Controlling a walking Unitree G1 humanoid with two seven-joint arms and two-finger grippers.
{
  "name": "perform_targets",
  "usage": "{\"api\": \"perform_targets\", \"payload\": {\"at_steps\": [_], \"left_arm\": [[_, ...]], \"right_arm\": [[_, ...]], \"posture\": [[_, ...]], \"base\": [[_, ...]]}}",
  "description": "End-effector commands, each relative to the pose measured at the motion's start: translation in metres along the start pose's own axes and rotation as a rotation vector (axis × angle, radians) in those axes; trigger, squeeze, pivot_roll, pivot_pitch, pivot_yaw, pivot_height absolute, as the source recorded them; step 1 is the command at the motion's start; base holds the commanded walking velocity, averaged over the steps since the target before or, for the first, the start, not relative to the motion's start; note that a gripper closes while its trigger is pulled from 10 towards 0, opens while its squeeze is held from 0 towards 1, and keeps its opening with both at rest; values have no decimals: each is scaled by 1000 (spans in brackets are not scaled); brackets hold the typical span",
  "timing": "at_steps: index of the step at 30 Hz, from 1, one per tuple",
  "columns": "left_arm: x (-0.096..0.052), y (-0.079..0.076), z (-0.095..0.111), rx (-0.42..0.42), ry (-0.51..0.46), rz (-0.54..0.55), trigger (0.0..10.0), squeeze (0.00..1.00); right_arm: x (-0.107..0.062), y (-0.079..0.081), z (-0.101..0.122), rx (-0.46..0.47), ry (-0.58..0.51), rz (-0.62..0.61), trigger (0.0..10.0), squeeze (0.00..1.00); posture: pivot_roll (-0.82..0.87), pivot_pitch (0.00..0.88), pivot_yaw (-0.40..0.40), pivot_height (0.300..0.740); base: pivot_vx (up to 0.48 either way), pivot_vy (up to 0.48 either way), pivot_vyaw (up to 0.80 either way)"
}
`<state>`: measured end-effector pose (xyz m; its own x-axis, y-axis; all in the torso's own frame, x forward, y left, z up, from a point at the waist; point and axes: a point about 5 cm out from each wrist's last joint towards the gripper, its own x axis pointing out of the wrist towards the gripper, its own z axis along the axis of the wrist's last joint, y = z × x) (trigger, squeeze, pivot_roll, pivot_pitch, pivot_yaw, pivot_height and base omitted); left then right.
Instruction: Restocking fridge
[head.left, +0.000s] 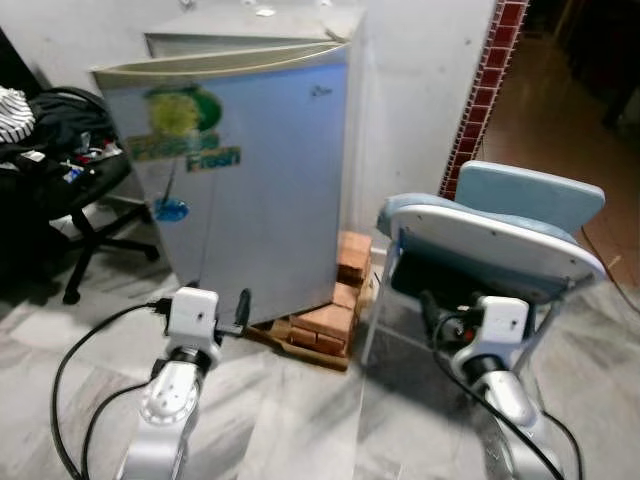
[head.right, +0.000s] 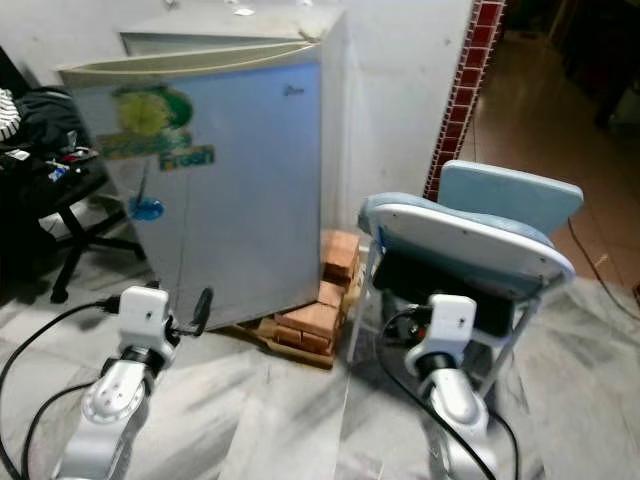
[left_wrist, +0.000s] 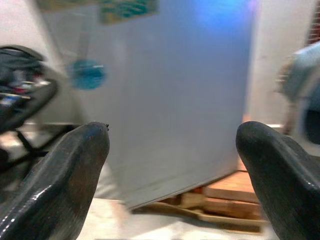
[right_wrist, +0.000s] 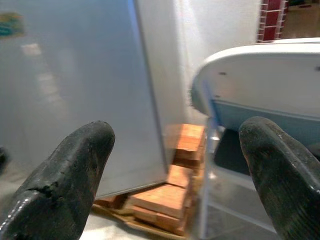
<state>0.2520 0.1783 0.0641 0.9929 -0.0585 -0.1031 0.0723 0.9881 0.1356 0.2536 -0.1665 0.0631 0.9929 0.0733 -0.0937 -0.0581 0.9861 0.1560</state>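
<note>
The fridge (head.left: 250, 170) stands against the white wall (head.left: 420, 90), door partly open and facing the robot, its base raised on a stack of bricks (head.left: 335, 300) that pokes out past its right lower corner. A green and blue sticker (head.left: 185, 125) sits near the door's upper left edge. To the right, just beside the bricks, a pale blue folding chair (head.left: 500, 235) leans with its seat tipped up, leaving only a narrow strip of marble floor (head.left: 300, 420) between it and the fridge. To the left a black office chair (head.left: 80, 190) piled with dark clothes stands near the fridge's left edge (its wheeled base reaches out over the floor). A column of red tiles (head.left: 480, 90) edges the wall, with a brown-floored passage beyond.

The left claw (left_wrist: 172, 150) hovers low before the door's bottom edge, fingers wide apart, holding nothing. The right claw (right_wrist: 175, 160) hangs before the chair's front leg, fingers likewise spread and empty
</note>
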Motion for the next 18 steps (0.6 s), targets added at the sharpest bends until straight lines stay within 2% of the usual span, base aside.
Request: {"api": "perform_targets", "payload": {"at_steps": [1,3,4,7,10,12,17,18], "left_arm": [[3,-5,4,-16,-14,-18,10000,0],[4,-5,4,-17,-18,-18,10000,0],[5,-6,5,-23,-23,-27,10000,0],[6,-6,6,-23,-33,-36,10000,0],[10,-8,10,-17,-49,-45,10000,0],[12,-10,14,-21,-61,-41,10000,0],[12,-9,16,-32,-66,-29,10000,0],[11,-10,15,-29,-65,-39,10000,0]], "right_arm": [[0,-13,6,-47,-17,-71,10000,0],[1,-16,6,-81,-21,-101,10000,0],[2,-16,6,-49,-24,-97,10000,0],[2,-19,7,-65,-37,-124,10000,0],[2,-17,6,-63,-1,-90,10000,0],[-1,-17,9,-38,-31,-99,10000,0],[-4,-14,11,-42,-60,-89,10000,0],[-4,-14,9,-23,-54,-111,10000,0]], "posture": [[-22,0,44,740],[-24,0,47,740],[-26,0,48,740],[-30,0,51,740],[-28,0,48,740],[-15,0,44,740],[-21,0,47,740],[-21,0,47,740]], "base": [[0,480,0],[0,480,0],[0,480,0],[0,480,0],[0,480,0],[0,480,0],[0,480,0],[0,480,-800]]}}
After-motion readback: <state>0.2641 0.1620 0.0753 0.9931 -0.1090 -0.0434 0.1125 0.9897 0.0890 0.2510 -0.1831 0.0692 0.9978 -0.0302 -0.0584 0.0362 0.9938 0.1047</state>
